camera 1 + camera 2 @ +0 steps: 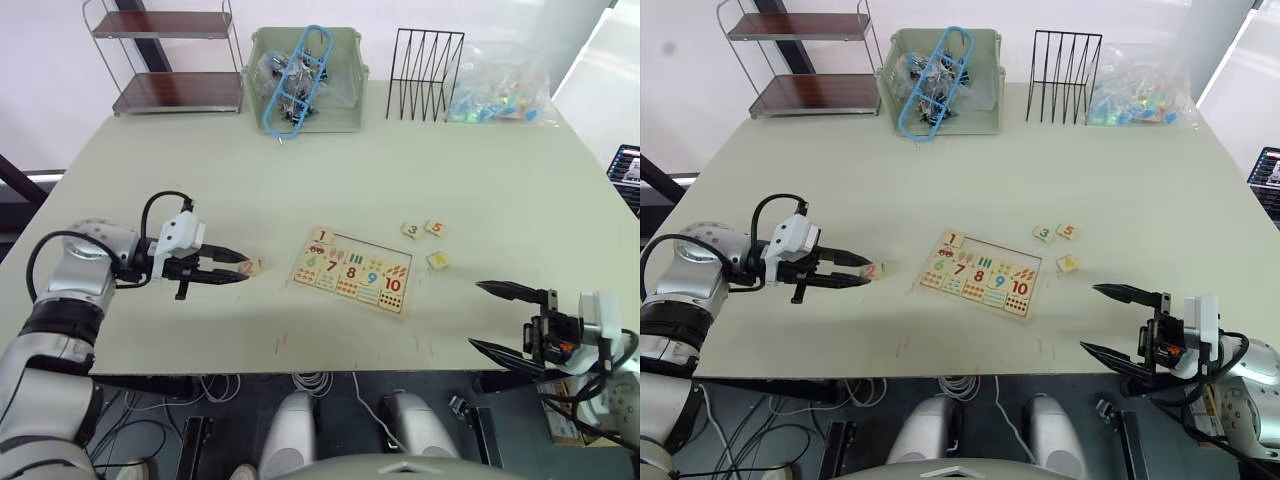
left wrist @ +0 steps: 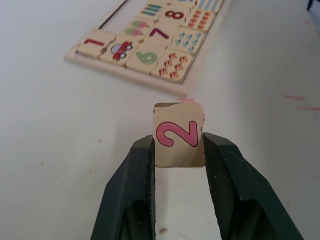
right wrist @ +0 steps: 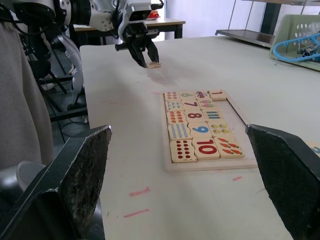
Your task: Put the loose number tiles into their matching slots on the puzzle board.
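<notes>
The puzzle board (image 1: 345, 297) lies flat at the table's middle, with the tile 1 (image 1: 320, 237) seated at its far left corner. Beside that tile runs the row of bare matching slots (image 1: 368, 246). My left gripper (image 1: 240, 271) is left of the board, low over the table and shut on the pink number tile 2 (image 2: 176, 132). Loose tiles 3 (image 1: 411, 230) and 5 (image 1: 434, 227) and a yellow-marked tile (image 1: 437, 261) lie right of the board. At the table's near right edge my right gripper (image 1: 476, 315) stands open and holds nothing.
Along the far edge stand a two-tier shelf (image 1: 175, 65), a green bin with blue hangers (image 1: 305, 80), a black wire rack (image 1: 425, 75) and a clear bag of coloured pieces (image 1: 500, 95). Bare tabletop surrounds the board.
</notes>
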{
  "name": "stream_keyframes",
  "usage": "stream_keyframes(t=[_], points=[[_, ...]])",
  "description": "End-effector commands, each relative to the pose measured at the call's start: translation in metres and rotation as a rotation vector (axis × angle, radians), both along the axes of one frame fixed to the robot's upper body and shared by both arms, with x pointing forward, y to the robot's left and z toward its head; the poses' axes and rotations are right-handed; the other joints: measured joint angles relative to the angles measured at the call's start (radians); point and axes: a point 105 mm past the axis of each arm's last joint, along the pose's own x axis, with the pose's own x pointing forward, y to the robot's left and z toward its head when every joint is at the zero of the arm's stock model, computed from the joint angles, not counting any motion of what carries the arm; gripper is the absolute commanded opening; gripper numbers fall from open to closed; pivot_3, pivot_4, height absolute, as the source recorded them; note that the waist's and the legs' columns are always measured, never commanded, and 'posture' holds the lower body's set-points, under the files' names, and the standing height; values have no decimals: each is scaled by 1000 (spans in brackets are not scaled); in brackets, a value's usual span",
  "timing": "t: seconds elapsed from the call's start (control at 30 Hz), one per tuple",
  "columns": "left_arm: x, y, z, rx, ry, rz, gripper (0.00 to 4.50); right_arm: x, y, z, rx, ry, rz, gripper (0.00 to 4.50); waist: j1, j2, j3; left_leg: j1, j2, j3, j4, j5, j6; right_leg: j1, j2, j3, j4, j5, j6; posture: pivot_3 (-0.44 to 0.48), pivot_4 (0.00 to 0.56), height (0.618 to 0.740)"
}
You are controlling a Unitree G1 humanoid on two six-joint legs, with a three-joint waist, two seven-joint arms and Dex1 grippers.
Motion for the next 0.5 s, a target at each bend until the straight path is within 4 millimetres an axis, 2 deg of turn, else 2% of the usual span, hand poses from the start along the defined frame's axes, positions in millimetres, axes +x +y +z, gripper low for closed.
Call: stream_keyframes(t=[0.03,0.3,0.5], points=[[8,-12,27,36,-27,-68,907,-1,3,9,22,-51,-8,4500,3,0,0,0,0,0,0,0,0,0,0,0,0,0,0,0,150,740],[36,-47,47,129,-51,-148,907,1,5,10,61,-56,-59,4500,4,-1,0,0,-1,0,1,0,0,0,1,1,0,0,3,0,150,740],[54,-75,54,212,-87,-218,907,-1,6,11,67,-64,-115,4500,2,-1,1,-1,-1,-1,1,0,0,0,1,1,0,0,3,0,150,740]])
